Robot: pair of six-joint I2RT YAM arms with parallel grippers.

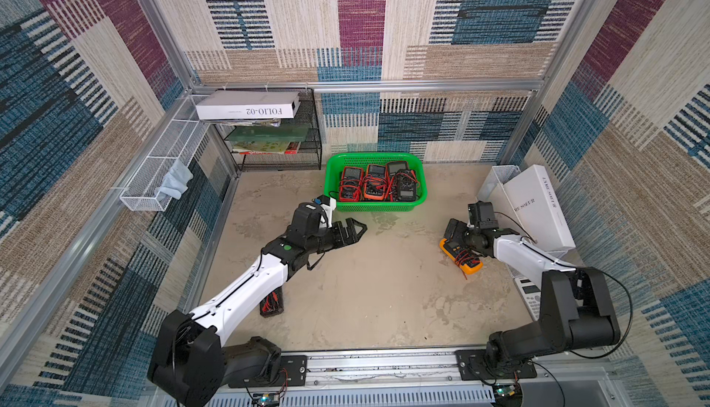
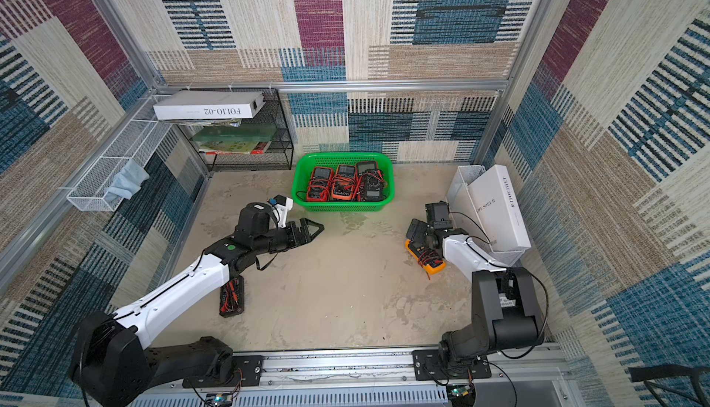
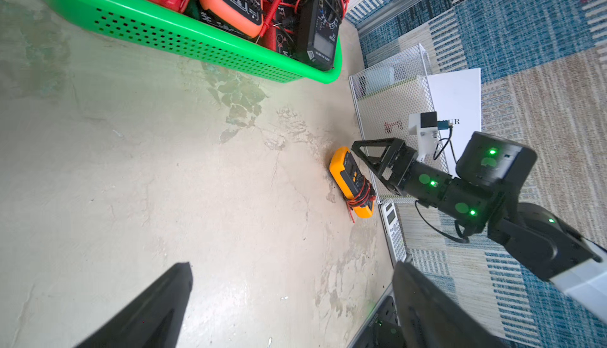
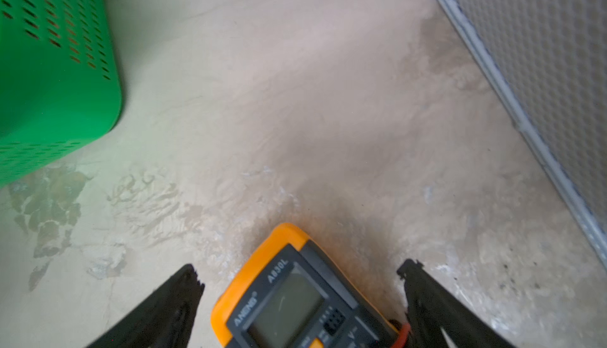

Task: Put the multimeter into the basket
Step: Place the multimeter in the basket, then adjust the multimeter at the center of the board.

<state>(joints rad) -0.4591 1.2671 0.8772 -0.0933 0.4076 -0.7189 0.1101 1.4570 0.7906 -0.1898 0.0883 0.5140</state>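
My R arm rises from its base at the near R, elbow high, forearm sloping fwd and down. The wrist is tipped so the R gripper [image 1: 454, 231] points at the floor over the orange meter [image 1: 465, 263]. My L arm stretches fwd and inward, low, w/ the L gripper [image 1: 359, 228] tilted partway down. Its tips are just short of the basket [image 1: 374, 206]'s near L corner, not touching. Both sets of fingers are spread wide, holding nothing.

Hard to see: in both top views my R wrist covers the meter's screen end. Only its lower half shows, w/ red leads wrapped round. R wrist view is soft, and the frame edge cuts the meter off below the screen. A black meter [image 1: 272, 303] on the floor is partly under my L forearm.

The orange meter lies flat on the floor, well R of the basket, near the white mesh holder [image 1: 495, 177]. Its screen end sits between my R fingers [image 4: 177, 297], w/ floor showing each side at the tips. Further back, by the red lead, can't tell if a finger touches.
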